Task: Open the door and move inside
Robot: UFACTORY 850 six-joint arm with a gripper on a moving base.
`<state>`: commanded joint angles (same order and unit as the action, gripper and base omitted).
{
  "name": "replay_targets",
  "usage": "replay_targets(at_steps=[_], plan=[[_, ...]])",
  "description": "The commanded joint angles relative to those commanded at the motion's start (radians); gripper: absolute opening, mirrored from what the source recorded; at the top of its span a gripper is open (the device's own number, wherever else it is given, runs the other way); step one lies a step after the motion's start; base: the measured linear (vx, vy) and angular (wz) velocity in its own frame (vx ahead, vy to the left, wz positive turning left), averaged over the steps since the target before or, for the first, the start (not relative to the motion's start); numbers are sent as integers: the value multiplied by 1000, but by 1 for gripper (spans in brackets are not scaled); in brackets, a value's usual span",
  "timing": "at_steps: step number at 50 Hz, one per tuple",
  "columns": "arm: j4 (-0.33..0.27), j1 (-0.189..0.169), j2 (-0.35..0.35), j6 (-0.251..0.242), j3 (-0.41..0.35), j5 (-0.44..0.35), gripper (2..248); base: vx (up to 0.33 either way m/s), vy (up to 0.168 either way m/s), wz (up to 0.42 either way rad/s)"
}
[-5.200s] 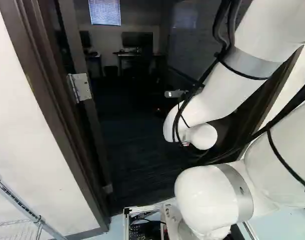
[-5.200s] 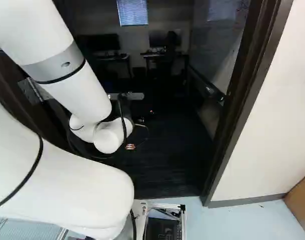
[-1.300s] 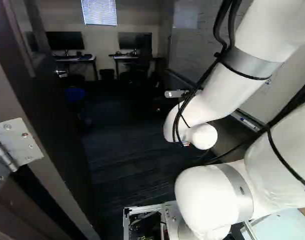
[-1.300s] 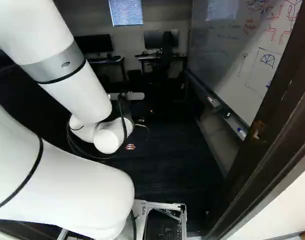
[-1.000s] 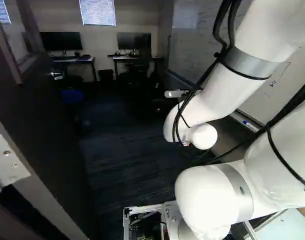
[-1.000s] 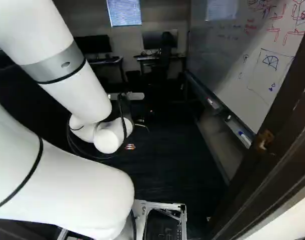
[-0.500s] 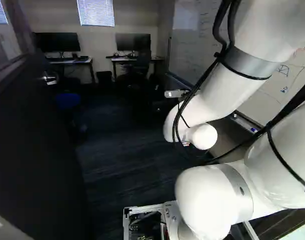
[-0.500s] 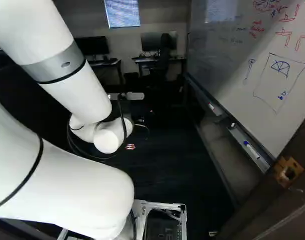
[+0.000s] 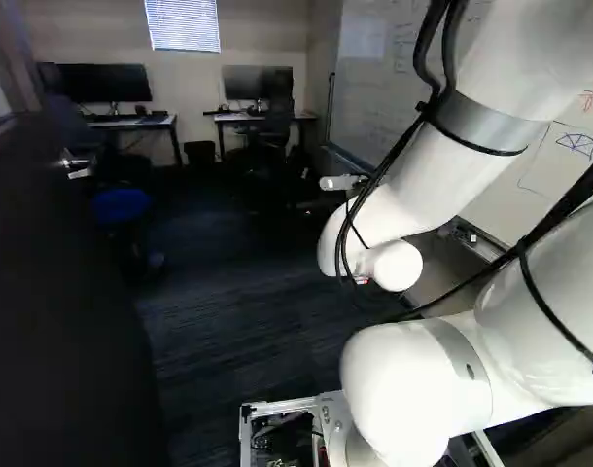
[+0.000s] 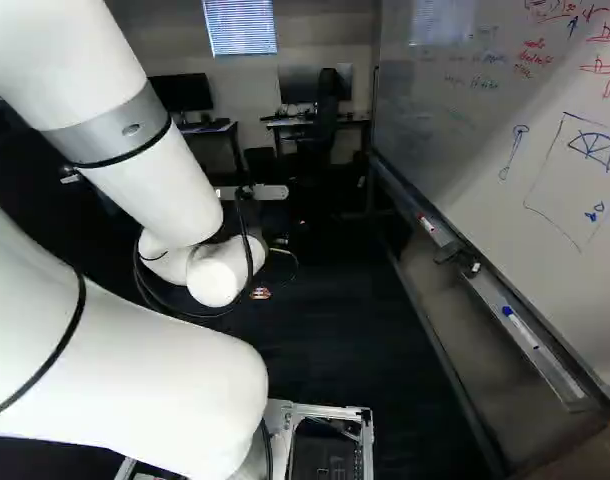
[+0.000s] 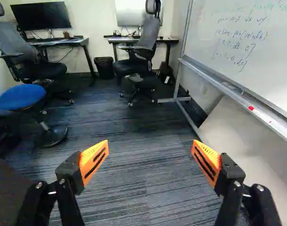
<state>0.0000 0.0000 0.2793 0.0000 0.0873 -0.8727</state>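
My tool (image 11: 150,153) stood spread and empty — driving in well meant going slowly, straight, between door (image 9: 63,292) and board (image 10: 465,110).

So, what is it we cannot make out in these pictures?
Hinges of the door: left base view, cut off by its edge.
Much of the door: right base view, behind the arm.
Top of the whiteboard: right base view, cut off above.
Its faint writing: left base view, too small.
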Motion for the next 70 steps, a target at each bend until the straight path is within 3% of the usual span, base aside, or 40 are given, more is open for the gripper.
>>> replay_targets(at_steps=[70], plan=[[0, 0, 0, 0, 0, 0, 247, 182, 3, -10]])
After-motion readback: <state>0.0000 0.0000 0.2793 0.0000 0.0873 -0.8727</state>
